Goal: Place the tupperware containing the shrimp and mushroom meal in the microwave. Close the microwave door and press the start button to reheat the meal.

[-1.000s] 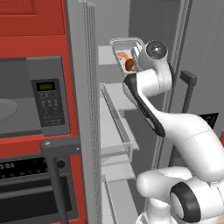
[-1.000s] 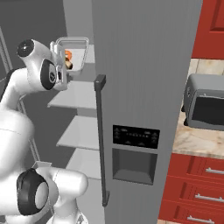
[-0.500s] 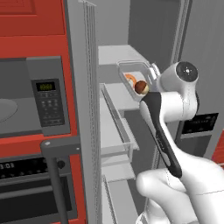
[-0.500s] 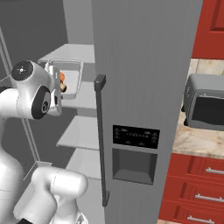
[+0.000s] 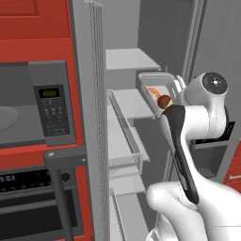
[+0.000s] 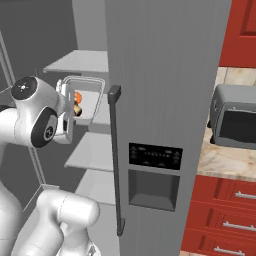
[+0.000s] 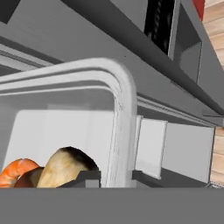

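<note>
— Two fingers (image 7: 116, 176) clamped on the tupperware (image 5: 157, 84) rim, one tip each side of the wall, as seen in the hand view.

— Held where?

— In the air, in front of the open fridge's shelves (image 5: 127, 59), level with the upper ones, right at the arm's wrist. Not resting on any shelf.

— Contents?

— Shrimp and mushroom meal (image 5: 160, 97) inside: orange piece plus a round brown lump (image 7: 65, 167), lying against the near wall of the tray, close to the fingers.

— And the microwave (image 5: 33, 110)?

— Far left in the left base view, framed by red cabinetry, keypad panel (image 5: 52, 109) with green display facing out. Well apart from the tray, with the fridge's side wall between.

— Anything on the counter (image 6: 227, 160)?

— Grey toaster oven (image 6: 234, 116) toward its back edge, right of the closed fridge door (image 6: 165, 100).
</note>
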